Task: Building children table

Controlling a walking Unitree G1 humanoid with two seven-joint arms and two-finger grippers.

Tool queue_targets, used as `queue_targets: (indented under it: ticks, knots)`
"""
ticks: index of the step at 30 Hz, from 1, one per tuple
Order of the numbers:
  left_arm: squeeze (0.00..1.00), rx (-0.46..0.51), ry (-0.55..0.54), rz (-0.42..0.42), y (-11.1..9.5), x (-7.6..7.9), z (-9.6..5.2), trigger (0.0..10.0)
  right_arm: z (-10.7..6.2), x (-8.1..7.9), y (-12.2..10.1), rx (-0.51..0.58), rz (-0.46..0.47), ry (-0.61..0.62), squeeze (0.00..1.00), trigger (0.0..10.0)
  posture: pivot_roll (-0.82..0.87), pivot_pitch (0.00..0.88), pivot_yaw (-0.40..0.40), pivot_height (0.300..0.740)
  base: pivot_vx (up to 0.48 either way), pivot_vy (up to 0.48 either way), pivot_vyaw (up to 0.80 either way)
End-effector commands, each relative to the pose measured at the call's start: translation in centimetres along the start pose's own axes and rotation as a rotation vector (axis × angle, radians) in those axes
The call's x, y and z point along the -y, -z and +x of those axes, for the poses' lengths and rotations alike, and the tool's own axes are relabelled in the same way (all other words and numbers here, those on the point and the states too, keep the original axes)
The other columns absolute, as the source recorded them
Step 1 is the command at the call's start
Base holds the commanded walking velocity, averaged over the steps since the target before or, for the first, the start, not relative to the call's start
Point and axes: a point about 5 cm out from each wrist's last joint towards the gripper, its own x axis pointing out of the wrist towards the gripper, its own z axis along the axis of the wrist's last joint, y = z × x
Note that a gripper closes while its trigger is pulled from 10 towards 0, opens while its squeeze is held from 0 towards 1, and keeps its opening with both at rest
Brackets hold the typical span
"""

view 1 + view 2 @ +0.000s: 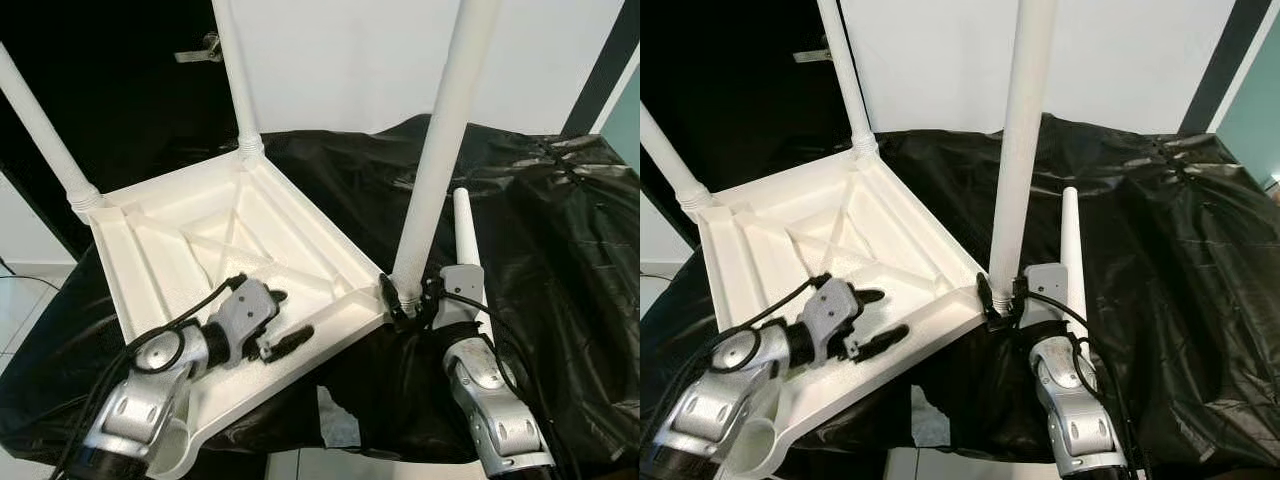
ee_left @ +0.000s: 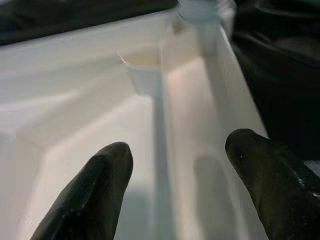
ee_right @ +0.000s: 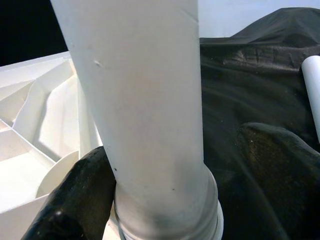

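The white plastic children's table top [image 1: 210,260] lies upside down, ribbed underside up, on a surface draped in crinkled black plastic sheeting [image 1: 560,260]. Three white tubular legs stand in its corner sockets: one at the far-left corner [image 1: 45,135], one at the far corner [image 1: 237,80], and one at the near-right corner [image 1: 445,150]. A fourth loose white leg [image 1: 468,240] lies on the sheeting just beside the right arm. The right gripper [image 1: 408,298] has its two black fingers open around the base of the near-right leg. The left gripper [image 1: 283,322] rests over the table top's near rim, its fingers [image 2: 95,195] spread wide, holding nothing. No writing or labels can be read.
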Motion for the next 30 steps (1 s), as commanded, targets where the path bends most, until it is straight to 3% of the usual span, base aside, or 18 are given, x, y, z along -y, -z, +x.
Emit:
queue_targets:
  ticks: [1,6,8,9,10,11,13,23,30]
  knots:
    - [0.0,-0.033,0.043,0.0,0.3,0.2,-0.2,10.0,-0.1,0.7,0.5,-0.027,-0.007,0.032,0.0,10.0,-0.03,0.0,0.02,0.74,0.0,0.0,0.0]
    - [0.0,-0.172,-0.027,0.003,2.5,-0.6,-0.2,10.0,-0.1,0.6,0.7,-0.037,0.001,0.029,0.0,10.0,-0.03,0.0,0.022,0.74,0.0,0.0,0.0]
    - [0.0,-0.185,-0.049,0.004,2.7,-0.9,-0.1,10.0,-0.1,0.6,0.7,-0.038,0.001,0.029,0.0,10.0,-0.03,0.0,0.022,0.74,0.0,0.0,0.0]
    - [0.0,-0.198,-0.09,-0.019,2.9,-1.4,0.0,7.9,0.0,0.5,0.7,-0.038,0.0,0.031,0.0,10.0,-0.03,0.0,0.022,0.74,0.0,0.0,0.0]
    - [0.0,-0.205,-0.122,-0.057,3.0,-1.8,0.0,1.3,0.0,0.5,0.7,-0.038,0.0,0.032,0.0,10.0,-0.03,0.0,0.022,0.74,0.0,0.0,0.0]
    - [0.0,-0.205,-0.122,-0.057,3.0,-1.8,0.0,1.3,0.0,0.5,0.7,-0.038,0.0,0.032,0.0,10.0,-0.03,0.0,0.022,0.74,0.0,0.0,0.0]
    - [0.0,-0.223,-0.177,-0.08,3.2,-2.5,0.0,0.0,0.2,0.4,0.6,-0.037,-0.002,0.034,0.0,10.0,-0.03,0.0,0.021,0.74,0.0,0.0,0.0]
    - [0.0,-0.205,-0.27,-0.104,2.7,-3.2,0.4,0.0,0.4,0.3,0.6,-0.037,-0.008,0.035,0.0,10.0,-0.02,0.0,0.021,0.74,0.0,0.0,0.0]
    - [0.0,-0.175,-0.307,-0.133,1.7,-2.6,2.2,0.0,0.9,0.5,0.6,-0.032,-0.016,0.044,0.0,10.0,-0.02,0.0,0.023,0.74,0.0,0.0,0.0]
